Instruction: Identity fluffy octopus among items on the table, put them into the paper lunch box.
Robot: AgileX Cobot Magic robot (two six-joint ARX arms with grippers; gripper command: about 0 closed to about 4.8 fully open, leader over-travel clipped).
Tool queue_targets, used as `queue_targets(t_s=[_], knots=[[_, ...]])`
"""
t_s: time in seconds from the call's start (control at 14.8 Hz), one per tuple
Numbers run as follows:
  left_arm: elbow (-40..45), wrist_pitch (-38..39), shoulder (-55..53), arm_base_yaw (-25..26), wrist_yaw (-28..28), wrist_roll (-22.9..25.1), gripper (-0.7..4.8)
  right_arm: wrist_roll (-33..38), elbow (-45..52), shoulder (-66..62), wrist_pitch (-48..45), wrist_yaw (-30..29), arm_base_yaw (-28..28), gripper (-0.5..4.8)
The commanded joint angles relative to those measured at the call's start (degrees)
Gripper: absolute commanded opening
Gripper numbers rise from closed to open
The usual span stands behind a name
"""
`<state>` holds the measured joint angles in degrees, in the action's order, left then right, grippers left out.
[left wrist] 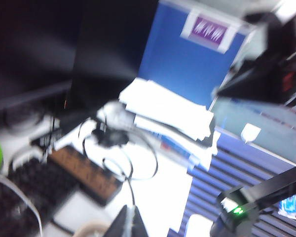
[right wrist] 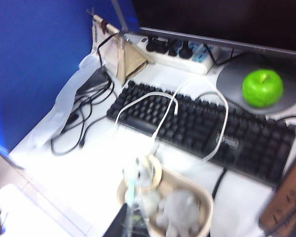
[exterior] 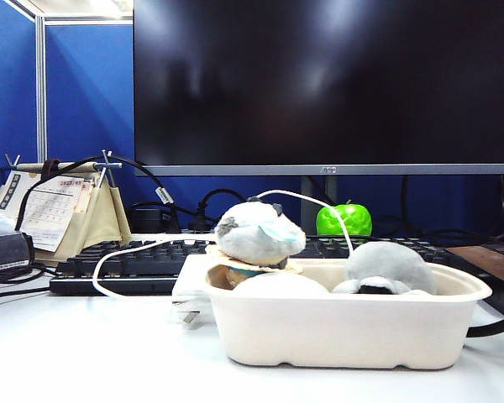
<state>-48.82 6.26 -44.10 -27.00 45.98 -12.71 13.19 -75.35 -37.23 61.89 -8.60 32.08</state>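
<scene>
Fluffy octopus (exterior: 390,267) inside paper lunch box (exterior: 344,327)

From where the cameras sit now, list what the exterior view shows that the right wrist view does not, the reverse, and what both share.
Only the exterior view: the printed page of the desk calendar. No gripper shows there.

Only the right wrist view: the right gripper, shut, above the box, and the power strip.

Both: the monitor's dark screen, the white-grey plush perched at the box's left end, the paper lunch box with the fluffy octopus inside, the green apple, the black keyboard, the white cable.
</scene>
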Motion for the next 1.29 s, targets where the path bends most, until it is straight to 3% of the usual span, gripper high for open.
queue_targets(t_s=[0.07, 0.34, 0.61, 0.74, 0.88, 0.95, 1.08, 1.29], knots=[[-0.39, 1.16, 8.0, 0.09, -3.02, 0.22, -0.03, -0.13, 2.03, 6.05, 0.52, 0.2, -0.02, -0.05], [-0.37, 5.95, 20.96, 0.11, -12.46, 2.34, -0.04, -1.42, 8.74, 15.96, -0.5, 2.73, -0.07, -0.05], [-0.37, 9.94, 28.89, 0.13, -14.27, 3.04, -0.03, -1.4, 13.09, 24.22, -7.91, 2.67, -0.46, -0.05], [-0.37, 12.61, 29.99, 0.13, -14.27, 3.04, -0.03, -2.95, 13.07, 26.12, -9.16, 2.23, -3.34, -0.05], [-0.31, 14.38, 30.08, 0.13, -16.5, 5.14, -0.03, -9.7, 13.11, 26.69, -8.17, 2.08, -8.33, -0.05], [0.09, 14.71, 30.03, 0.13, -19.17, 9.2, -0.03, -16.52, 13.75, 26.69, -8.26, 2.8, -11.5, -0.05], [2.58, 14.71, 30.01, 0.13, -29.88, 17.55, -0.04, -25.68, 17.92, 26.88, -10.86, 6.14, -16.24, -0.05], [9.05, 13.53, 29.2, 0.13, -43.95, 22.23, -0.04, -25.42, 30.27, 26.91, -23.93, 6.16, -18.71, -0.05]])
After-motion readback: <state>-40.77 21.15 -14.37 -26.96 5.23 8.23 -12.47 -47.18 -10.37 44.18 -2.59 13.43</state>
